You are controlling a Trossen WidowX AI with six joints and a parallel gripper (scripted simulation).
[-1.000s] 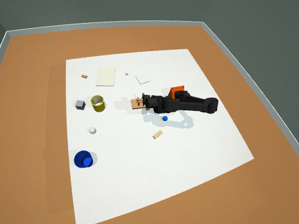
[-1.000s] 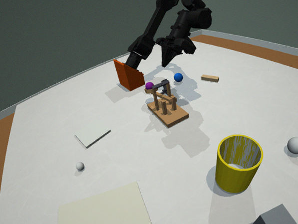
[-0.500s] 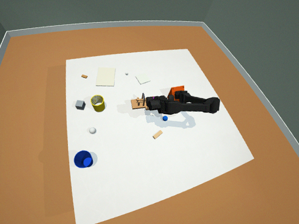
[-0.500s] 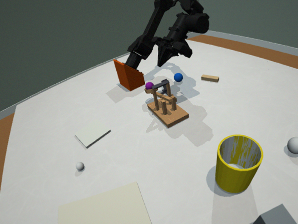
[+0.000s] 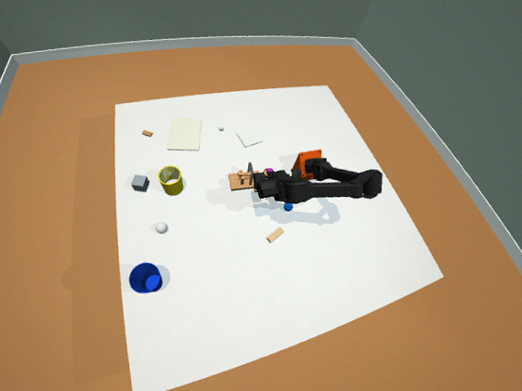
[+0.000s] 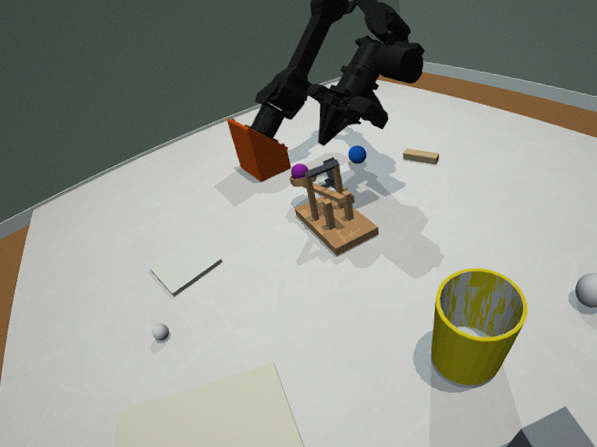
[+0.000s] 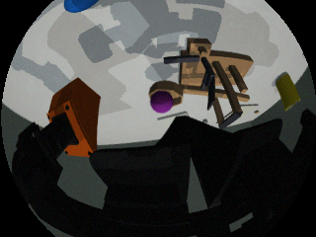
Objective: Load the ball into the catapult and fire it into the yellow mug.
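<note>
The wooden catapult (image 5: 234,183) (image 6: 340,235) (image 7: 241,61) stands on the white table, its base's far end pointing roughly towards the yellow mug. A purple ball (image 5: 269,170) (image 6: 299,170) (image 7: 161,102) sits in the cup at the raised end of the catapult's arm. The yellow mug (image 5: 173,187) (image 6: 466,358) (image 7: 287,92) stands upright, with no ball visible inside. My gripper (image 6: 323,141) is shut and empty, above and behind the catapult, with its tips clear of the purple ball. In the top view the arm hides the tips and part of the catapult.
A blue ball (image 5: 288,207) (image 6: 357,154) (image 7: 80,4) and a tan block (image 5: 275,234) (image 6: 420,156) lie near the arm. A grey cube (image 5: 140,183) and a white ball (image 5: 161,227) (image 6: 592,289) are near the mug. A blue cup (image 5: 138,282) stands farther off. Flat panels (image 5: 184,133) (image 6: 186,268) lie opposite.
</note>
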